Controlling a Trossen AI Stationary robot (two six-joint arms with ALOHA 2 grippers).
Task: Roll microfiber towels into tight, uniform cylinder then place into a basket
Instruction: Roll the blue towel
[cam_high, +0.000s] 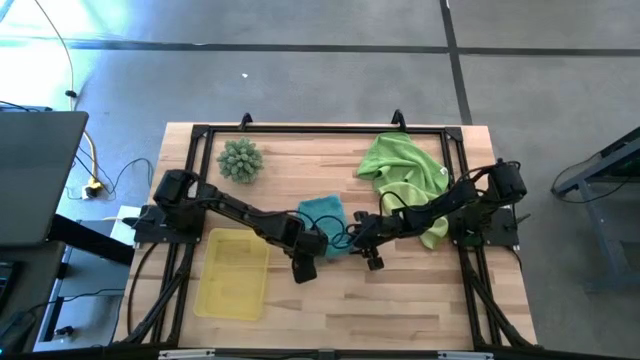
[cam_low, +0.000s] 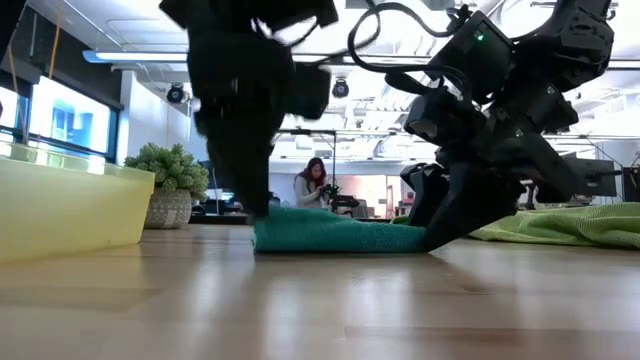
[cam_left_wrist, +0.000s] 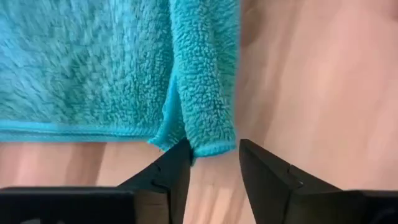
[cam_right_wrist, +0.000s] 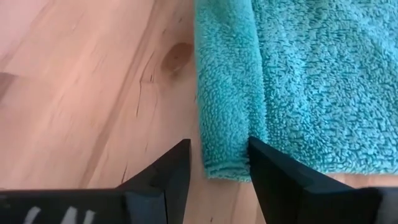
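Both grippers (left, right) straddle the teal towel's rolled edge.

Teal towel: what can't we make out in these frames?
- Teal towel, high view: near edge hidden under both grippers; left gripper, right gripper.
- Low view: dark arms block its ends.
- Wrist views: the frame edge crops it, so how far it is rolled cannot be told.

Wooden table carries teal towel, its folded edge strip between both grippers' fingertips. Lime towels heaped beyond the right fingers; yellow basket beside the left fingers, potted succulent farther off.
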